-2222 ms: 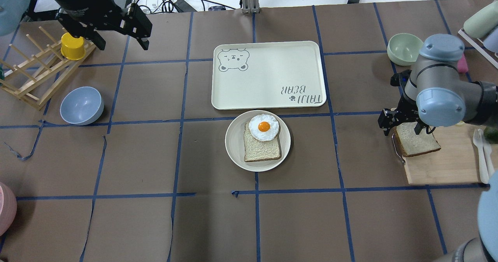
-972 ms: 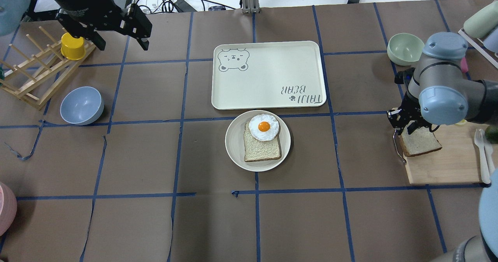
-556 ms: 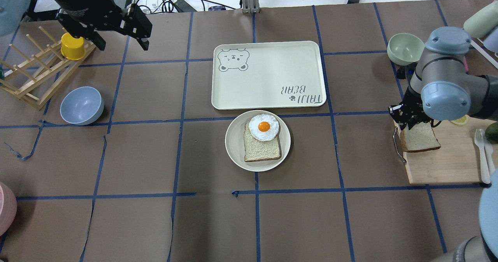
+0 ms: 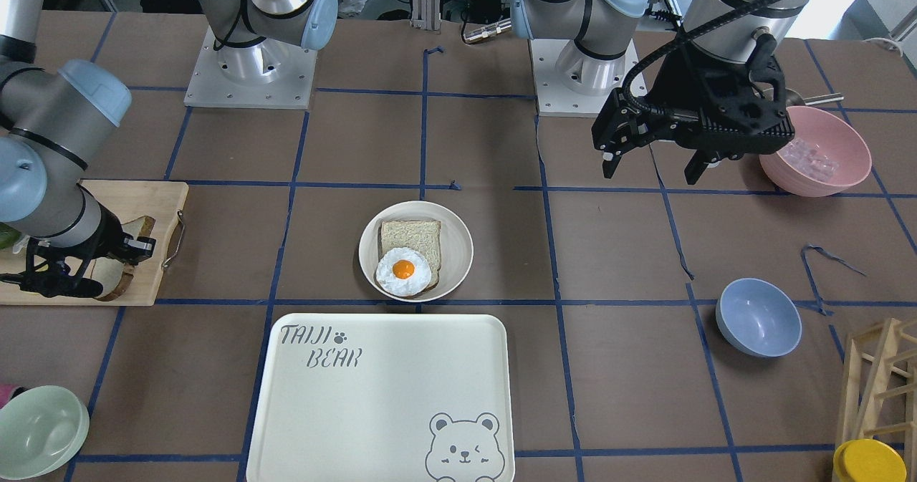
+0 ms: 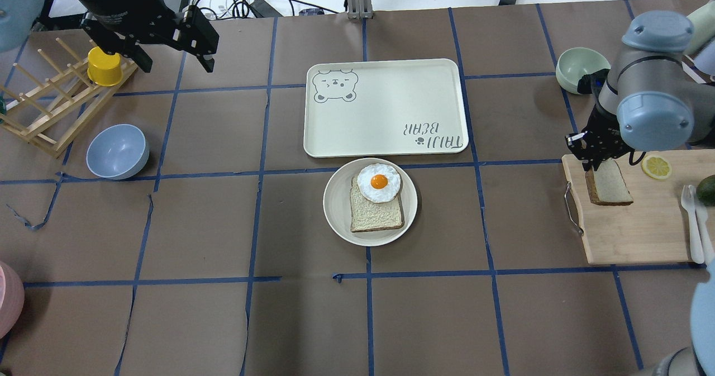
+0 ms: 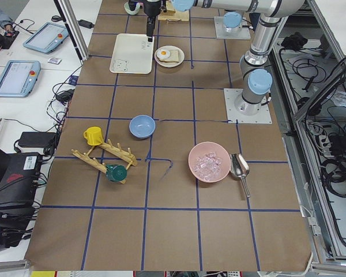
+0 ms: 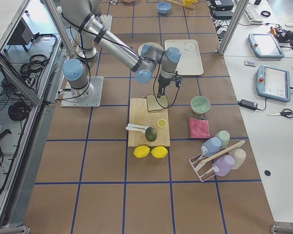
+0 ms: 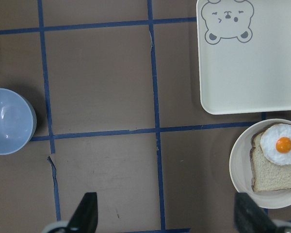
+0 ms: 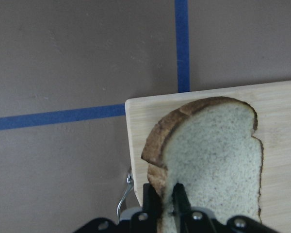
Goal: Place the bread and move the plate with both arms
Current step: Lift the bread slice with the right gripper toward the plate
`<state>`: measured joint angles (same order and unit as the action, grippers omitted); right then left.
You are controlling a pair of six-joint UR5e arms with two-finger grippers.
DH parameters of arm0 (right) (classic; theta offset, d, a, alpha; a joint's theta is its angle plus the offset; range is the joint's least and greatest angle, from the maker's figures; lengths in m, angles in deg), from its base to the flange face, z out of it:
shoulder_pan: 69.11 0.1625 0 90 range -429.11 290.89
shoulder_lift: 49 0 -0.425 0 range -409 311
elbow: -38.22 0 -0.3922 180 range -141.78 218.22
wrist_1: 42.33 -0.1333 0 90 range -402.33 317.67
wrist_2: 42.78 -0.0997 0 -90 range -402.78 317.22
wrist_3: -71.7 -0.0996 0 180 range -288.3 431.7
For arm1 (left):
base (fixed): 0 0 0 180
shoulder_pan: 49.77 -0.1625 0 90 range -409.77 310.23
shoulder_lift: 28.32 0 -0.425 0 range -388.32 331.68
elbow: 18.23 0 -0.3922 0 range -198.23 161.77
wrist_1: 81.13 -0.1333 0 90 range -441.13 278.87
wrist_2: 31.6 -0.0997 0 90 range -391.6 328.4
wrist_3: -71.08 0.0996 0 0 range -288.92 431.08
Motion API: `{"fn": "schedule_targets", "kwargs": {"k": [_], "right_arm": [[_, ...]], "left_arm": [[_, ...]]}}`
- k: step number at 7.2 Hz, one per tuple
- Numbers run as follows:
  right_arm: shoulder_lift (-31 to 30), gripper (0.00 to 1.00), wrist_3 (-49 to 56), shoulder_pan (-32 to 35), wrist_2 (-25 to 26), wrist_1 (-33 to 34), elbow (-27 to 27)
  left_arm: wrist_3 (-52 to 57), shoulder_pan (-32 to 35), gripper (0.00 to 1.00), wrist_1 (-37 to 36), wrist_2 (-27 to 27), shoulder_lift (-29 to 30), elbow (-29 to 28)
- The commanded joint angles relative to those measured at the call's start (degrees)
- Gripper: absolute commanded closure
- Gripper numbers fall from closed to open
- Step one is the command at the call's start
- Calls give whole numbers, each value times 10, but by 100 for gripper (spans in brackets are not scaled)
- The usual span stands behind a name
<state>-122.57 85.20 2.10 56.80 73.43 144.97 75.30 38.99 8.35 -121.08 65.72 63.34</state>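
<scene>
Right wrist-mounted: right fingers [image 9: 181, 198] pinch the bread [image 9: 211, 150] — left fingers [image 8: 86, 213] spread

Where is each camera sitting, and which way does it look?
Front: across the table, facing the robot; both bases, the open left gripper, the plate.
Overhead: behind the robot, looking down; right gripper pinching the bread.
Left side: table's end, looking along it; left arm nearest.
Right side: opposite end; right arm nearest, over the cutting board.
Left wrist: straight down on the tray; two fingertips.
Right wrist: along the held bread.
Shared: front, overhead and left wrist show the plate.
</scene>
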Motion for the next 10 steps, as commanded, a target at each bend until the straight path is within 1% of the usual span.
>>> {"fn": "schedule_targets", "kwargs": {"k": [1, 3, 4, 5, 6, 7, 8, 9, 10], "right_arm": [[-12, 100, 0, 4, -1, -96, -67], [-14, 100, 0, 13, 0, -140, -109], [-23, 100, -2, 26, 0, -182, -142], [-21, 100, -27, 53, 0, -201, -169], [-17, 100, -66, 94, -3, -202, -174], [-17, 100, -129, 136, -12, -199, -174], [-8, 100, -218, 178, -24, -196, -174], [-3, 100, -287, 223, -48, -190, -176], [1, 100, -333, 261, -49, -182, -176]], "left_arm": [[0, 0, 0, 0, 0, 0, 0], [0, 0, 0, 0, 0, 0, 0], [0, 0, 0, 0, 0, 0, 0], [0, 0, 0, 0, 0, 0, 0], [0, 0, 0, 0, 0, 0, 0], [0, 0, 0, 0, 0, 0, 0], [0, 0, 0, 0, 0, 0, 0], [0, -1, 0, 0, 1, 0, 0], [0, 0, 0, 0, 1, 0, 0]]}}
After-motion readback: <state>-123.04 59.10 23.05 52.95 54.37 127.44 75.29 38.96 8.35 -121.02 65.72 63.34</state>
